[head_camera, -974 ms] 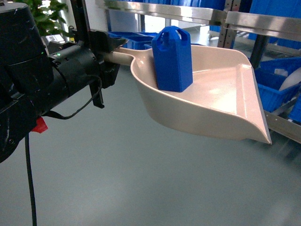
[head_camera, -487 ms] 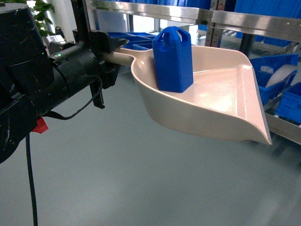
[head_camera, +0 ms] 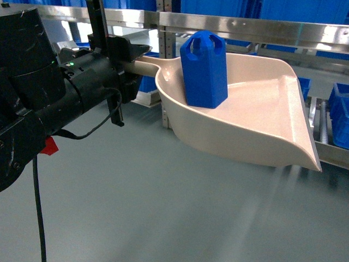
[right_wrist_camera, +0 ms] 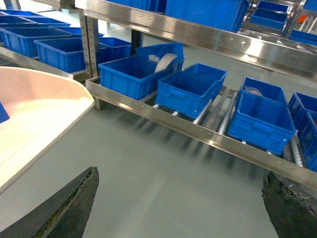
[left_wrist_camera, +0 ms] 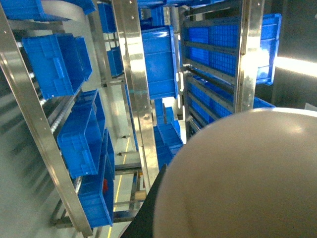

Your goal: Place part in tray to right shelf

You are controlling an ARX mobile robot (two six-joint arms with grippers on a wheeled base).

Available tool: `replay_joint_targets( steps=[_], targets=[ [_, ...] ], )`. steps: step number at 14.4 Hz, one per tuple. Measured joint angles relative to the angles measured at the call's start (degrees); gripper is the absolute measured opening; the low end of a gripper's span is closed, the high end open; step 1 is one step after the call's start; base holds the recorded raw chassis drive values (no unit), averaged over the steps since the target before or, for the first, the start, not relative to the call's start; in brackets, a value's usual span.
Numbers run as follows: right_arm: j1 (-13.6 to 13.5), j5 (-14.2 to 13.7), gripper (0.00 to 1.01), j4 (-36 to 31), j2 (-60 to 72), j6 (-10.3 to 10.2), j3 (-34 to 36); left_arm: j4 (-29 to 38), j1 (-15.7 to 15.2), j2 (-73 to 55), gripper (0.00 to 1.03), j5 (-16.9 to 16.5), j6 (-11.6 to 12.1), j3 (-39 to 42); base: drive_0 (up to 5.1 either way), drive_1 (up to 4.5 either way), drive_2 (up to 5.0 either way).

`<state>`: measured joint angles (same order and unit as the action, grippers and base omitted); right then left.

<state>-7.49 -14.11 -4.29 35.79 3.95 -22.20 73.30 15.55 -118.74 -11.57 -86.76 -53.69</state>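
**A:** What is the left hand [head_camera: 128, 60] doing?

**B:** It is clamped on the straight handle of the one cream tray [head_camera: 256, 117], holding it in the air above the grey floor [head_camera: 136, 218]. The black arm fills the left of the head view, with a cable hanging under it.

**A:** And the part?

**B:** A single blue part [head_camera: 204, 68] stands upright in the tray, at the deep end near the handle, with its loop top up. The wide flat lip points to the right and is bare.

**A:** The right hand?

**B:** The right hand [right_wrist_camera: 178, 206] is spread wide. Its wrist view shows two dark fingertips [right_wrist_camera: 69, 206] at the bottom corners, well apart, with nothing between them but floor. One edge of the tray shows at the left of that view.

**A:** What lies beyond?

**B:** The steel shelf [right_wrist_camera: 198, 126], its low level just above the floor, with white rollers showing between the crates. I count about four blue crates [right_wrist_camera: 185, 89] in plain view on that low level in the right wrist view, one of them holding something white, and more run off to the left and right edges. A higher rail crosses above, with more blue crates on it.

**A:** And the left wrist view?

**B:** The pale rounded underside of the tray fills the lower right. Behind it stand steel uprights and many stacked blue crates, too many to count surely.
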Motion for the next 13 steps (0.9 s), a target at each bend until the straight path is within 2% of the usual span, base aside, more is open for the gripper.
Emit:
replay_joint_targets(
  steps=[13],
  targets=[
    [0.00, 0.00, 0.98, -0.02, -0.02, 0.00, 0.00, 0.04, -0.07, 0.00, 0.12, 0.00, 0.00, 0.00, -2.1, -2.07, -2.1]
  ],
)
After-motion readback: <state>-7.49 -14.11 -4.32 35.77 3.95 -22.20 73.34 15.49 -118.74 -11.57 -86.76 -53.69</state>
